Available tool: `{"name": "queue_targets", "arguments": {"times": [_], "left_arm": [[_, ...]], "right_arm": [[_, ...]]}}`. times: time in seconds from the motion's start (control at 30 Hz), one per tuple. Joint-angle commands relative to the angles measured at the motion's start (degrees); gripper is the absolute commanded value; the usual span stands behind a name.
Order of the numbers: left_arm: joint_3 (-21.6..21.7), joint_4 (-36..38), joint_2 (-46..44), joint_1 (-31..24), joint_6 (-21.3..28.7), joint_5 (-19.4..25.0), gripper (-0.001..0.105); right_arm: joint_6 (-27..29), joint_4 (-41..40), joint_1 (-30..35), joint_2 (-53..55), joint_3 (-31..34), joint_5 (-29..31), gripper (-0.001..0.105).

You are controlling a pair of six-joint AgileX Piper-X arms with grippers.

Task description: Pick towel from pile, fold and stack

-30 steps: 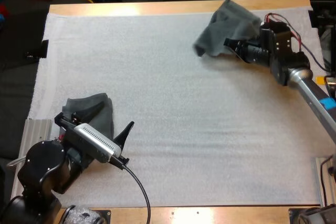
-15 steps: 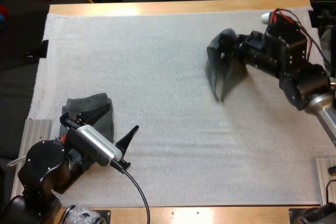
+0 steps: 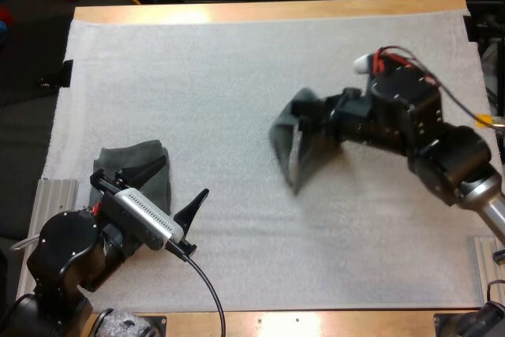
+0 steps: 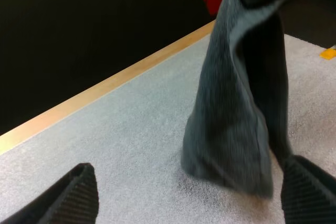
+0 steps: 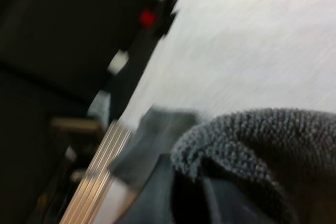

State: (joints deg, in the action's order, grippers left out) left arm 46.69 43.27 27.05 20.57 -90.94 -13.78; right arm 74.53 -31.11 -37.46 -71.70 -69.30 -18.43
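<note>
1. High view: the right gripper [image 3: 319,120] is clamped on the top of a hanging towel [image 3: 288,147], held above the middle of the mat [image 3: 237,69]; it grips one bunched end so the cloth drops open under its own weight, which I judge suits laying it out for folding; a flat towel [image 3: 142,175] lies near the mat's left edge, toward the near left corner, probably the base of the stack; the left gripper [image 3: 170,187] hovers over that towel's near side, jaws apart and on nothing, seemingly ready to take a corner.
2. Left wrist view: its own fingers [image 4: 79,198] stand wide apart above the mat; beyond them the hanging towel [image 4: 236,103] droops in a narrow column; whether its lower hem touches the mat or hangs just above it, I cannot tell; the table [image 4: 105,85] shows as a wooden strip along the mat's far edge.
3. Right wrist view: the hanging towel [image 5: 252,145] bunches close against the camera, which fits a firm pinch; the rest is too blurred to name.
</note>
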Motion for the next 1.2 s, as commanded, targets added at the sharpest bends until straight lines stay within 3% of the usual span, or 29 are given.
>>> {"name": "queue_targets", "arguments": {"times": [0.0, 0.13, 0.33, 0.4, 0.5, 0.83, 1.17], "left_arm": [[0.49, -0.39, 0.02, 0.19, -0.43, -0.24, 0.07], [0.49, -0.39, 0.02, 0.19, -0.43, -0.24, 0.07], [0.49, -0.39, 0.02, 0.19, -0.43, -0.24, 0.07], [0.49, -0.39, 0.02, 0.19, -0.43, -0.24, 0.07], [0.49, -0.39, 0.02, 0.19, -0.43, -0.24, 0.07], [0.49, -0.3, 0.02, 0.19, -0.43, -5.42, 0.07], [0.49, 4.6, 4.16, 0.19, -5.13, -8.52, 0.07]], "right_arm": [[0.88, -0.86, -1.33, 0.42, -0.06, -0.83, 0.001], [6.08, -7.03, -5.14, -0.68, -0.06, 2.35, 0.001], [11.94, -18.51, -6.02, -2.53, 0.06, 17.62, 0.001], [16.31, -20.38, -6.05, -2.52, 0.84, 23.33, 0.001], [18.98, -22.67, -6.05, -2.52, 2.55, 26.95, 0.001], [17.69, -23.99, -6.05, -2.52, 12.58, 36.59, 0.001], [15.78, -24.89, -6.05, -2.4, 15.66, 36.59, 0.001]]}}
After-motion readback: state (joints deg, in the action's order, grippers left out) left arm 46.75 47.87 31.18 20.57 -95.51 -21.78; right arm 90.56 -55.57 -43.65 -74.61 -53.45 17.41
